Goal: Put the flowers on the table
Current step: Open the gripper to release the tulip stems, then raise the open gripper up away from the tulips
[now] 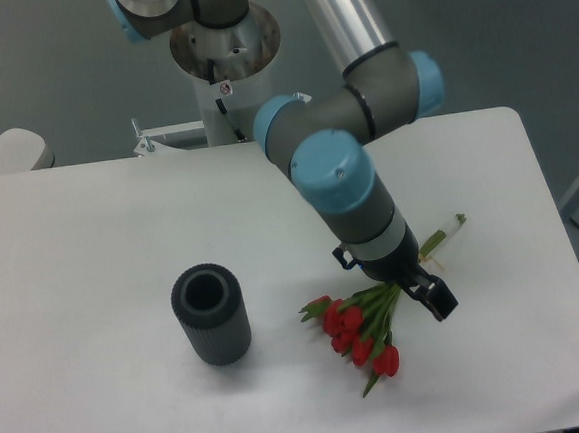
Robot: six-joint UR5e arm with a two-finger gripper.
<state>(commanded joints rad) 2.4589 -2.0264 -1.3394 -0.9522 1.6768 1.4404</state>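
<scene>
The flowers, red tulips with green leaves and long stems, lie flat on the white table right of centre. Their blooms point toward the front and the stem ends toward the back right. My gripper hovers well above the stems' middle, hiding part of them. Its dark fingers are open and hold nothing.
A dark grey ribbed cylinder stands upright on the table, left of the flowers. The arm's base rises behind the table's far edge. The table's right edge runs close to the stem ends.
</scene>
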